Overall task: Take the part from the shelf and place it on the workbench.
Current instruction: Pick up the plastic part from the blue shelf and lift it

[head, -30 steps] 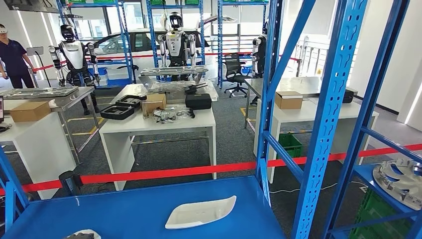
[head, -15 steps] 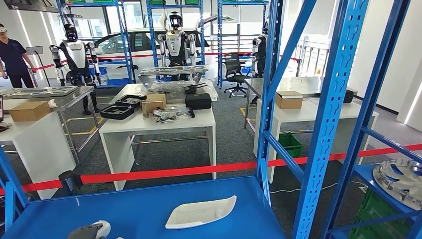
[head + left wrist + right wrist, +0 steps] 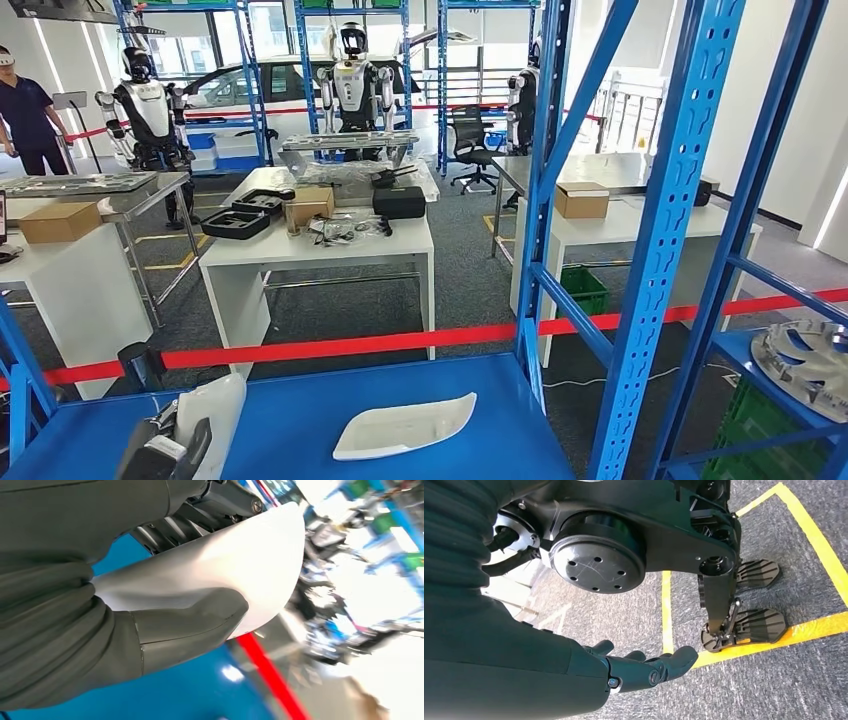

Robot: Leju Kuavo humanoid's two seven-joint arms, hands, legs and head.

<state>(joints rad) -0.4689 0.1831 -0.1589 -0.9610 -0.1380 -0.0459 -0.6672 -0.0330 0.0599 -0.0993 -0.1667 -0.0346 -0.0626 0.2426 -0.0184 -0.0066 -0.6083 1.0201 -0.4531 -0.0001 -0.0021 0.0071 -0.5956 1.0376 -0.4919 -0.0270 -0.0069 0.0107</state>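
Thumb and darker fingers (image 3: 200, 510) clamped on a white part (image 3: 240, 565), thumb across one face, fingers behind the other; fingertips hidden behind the part in the left wrist view. Left hand (image 3: 165, 450) low over the near left corner of the blue shelf (image 3: 300, 420), cut off by the head view's lower edge. Held part (image 3: 212, 415) standing tilted above the shelf deck, its lower end hidden by the hand. Cannot tell whether it touches the deck.

Right hand (image 3: 644, 670) hanging over grey carpet, fingers loosely apart and only slightly curled, holding nothing; palm side hard to make out.

Second white part (image 3: 405, 427), flat on the shelf toward the near right edge, well apart from the held one. Silver finned disc (image 3: 805, 365) on the neighbouring shelf at right, cut off by the frame edge.

Beyond the shelf's far edge, red barrier tape (image 3: 330, 347), then a white worktop (image 3: 320, 250) carrying dark cases and a cardboard box. Small items there too cluttered to tell apart.
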